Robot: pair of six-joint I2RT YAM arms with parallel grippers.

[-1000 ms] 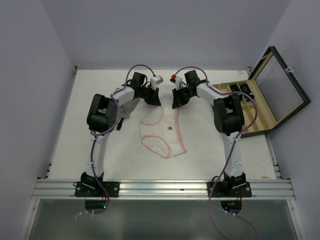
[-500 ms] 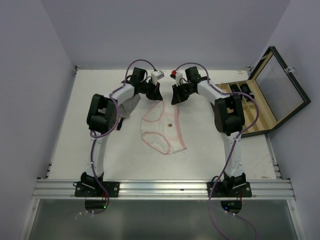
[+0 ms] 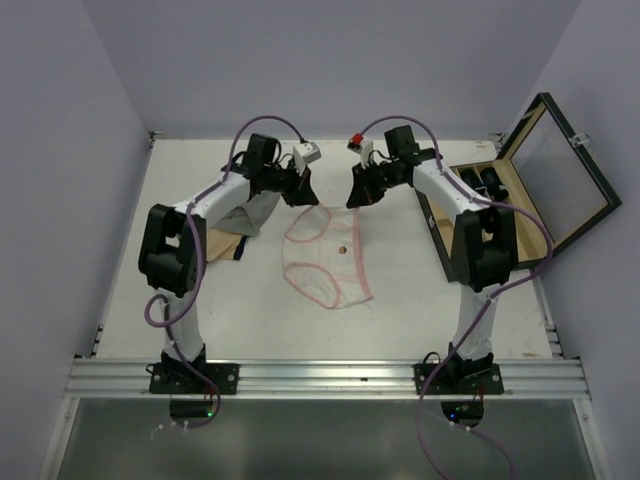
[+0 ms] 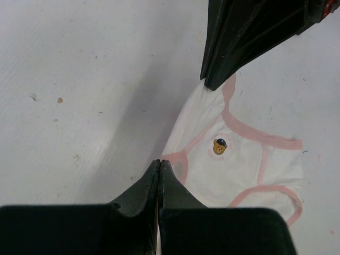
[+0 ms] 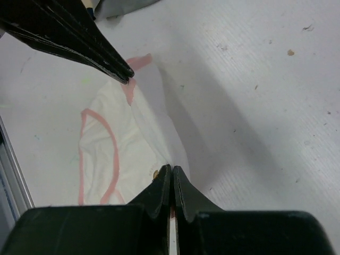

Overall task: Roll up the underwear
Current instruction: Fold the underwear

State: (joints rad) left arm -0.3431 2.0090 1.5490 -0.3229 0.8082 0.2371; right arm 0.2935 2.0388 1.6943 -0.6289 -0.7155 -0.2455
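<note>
Jaws of the left gripper [image 4: 159, 164] are pressed fully together, pinching the far-left corner of the underwear [image 3: 322, 262]. The garment lies spread out in the middle of the tabletop [image 3: 230, 310], between the two arms. To its right, the right gripper [image 5: 171, 170] is closed as well, nipping the far-right corner. Both holds look shallow, right at the pink trim. If the arms pull apart or move unevenly, a corner could slip free. Thin fabric dragged near-ward could also bunch, leaving a crooked, loose roll.
</note>
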